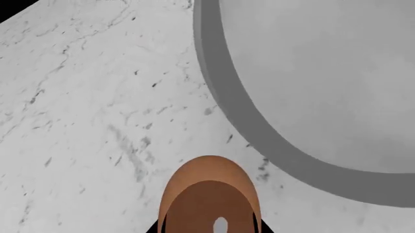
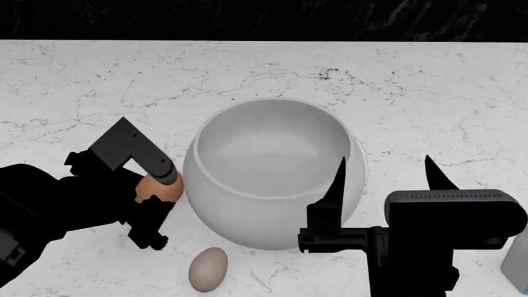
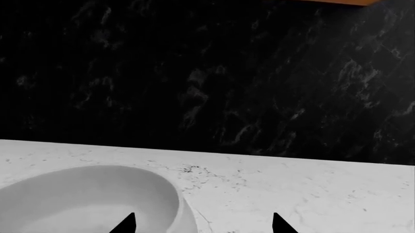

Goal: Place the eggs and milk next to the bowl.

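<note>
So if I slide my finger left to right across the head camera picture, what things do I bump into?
Left gripper holding the orange-brown egg → grey-beige egg → bowl → right gripper → milk bottle at the edge.

The bowl (image 2: 272,170) sits mid-counter (image 2: 412,80). My left gripper (image 2: 153,192) holds one egg (image 2: 158,189) just left of it; the other egg (image 2: 207,269) lies in front; the milk (image 2: 517,263) stands far right.

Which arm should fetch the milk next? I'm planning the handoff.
Right, probably. The right gripper is open and empty, with the milk on its side; the left gripper holds the orange-brown egg.
</note>
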Robot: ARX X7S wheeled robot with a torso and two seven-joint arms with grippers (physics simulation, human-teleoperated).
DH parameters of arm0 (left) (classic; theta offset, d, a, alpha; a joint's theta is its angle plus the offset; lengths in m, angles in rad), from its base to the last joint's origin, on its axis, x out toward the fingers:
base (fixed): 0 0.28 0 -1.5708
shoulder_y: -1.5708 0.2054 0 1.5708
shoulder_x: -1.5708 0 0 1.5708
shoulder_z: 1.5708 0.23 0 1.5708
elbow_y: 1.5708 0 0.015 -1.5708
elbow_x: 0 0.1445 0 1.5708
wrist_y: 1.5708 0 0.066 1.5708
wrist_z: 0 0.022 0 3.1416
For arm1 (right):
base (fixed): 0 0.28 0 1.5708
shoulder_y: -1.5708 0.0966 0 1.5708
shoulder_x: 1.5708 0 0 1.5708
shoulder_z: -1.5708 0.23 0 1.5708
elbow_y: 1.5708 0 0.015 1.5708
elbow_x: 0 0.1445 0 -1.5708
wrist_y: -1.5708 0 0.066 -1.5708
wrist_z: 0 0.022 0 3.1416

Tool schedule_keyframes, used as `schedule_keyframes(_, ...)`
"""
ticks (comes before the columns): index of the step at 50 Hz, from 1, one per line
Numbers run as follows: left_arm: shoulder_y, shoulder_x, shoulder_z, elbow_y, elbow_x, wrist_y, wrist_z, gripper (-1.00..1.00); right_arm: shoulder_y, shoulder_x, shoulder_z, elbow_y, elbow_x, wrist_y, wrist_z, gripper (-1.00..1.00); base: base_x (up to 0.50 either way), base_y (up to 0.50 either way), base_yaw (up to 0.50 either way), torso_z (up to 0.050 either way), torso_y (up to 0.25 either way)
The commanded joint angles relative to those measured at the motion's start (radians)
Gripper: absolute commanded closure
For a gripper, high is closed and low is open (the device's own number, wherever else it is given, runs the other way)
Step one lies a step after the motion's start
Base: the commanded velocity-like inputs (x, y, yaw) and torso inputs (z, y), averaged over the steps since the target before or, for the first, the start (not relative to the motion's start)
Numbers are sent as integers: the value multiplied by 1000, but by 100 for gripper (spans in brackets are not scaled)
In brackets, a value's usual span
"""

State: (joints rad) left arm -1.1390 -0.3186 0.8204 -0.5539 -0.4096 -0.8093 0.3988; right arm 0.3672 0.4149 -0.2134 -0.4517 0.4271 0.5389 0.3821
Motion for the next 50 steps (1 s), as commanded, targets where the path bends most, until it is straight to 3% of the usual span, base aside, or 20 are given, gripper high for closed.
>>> schedule_keyframes(1,43,6,19,-10,-17,-19,-11,-100,-3,3,0,-7,2,2,4,-100,0,0,0,0,0)
schedule_keyframes(19,46,-5,28,7,-18,-20,-4,-100,7,4,-7,-3,8,6,3,-100,0,0,-2,0,0)
schedule_keyframes(50,-10,-84,-52,198,-87,-119,-31,-100,12,9,-14,-13,12,12,12,-100,0,0,0,0,0)
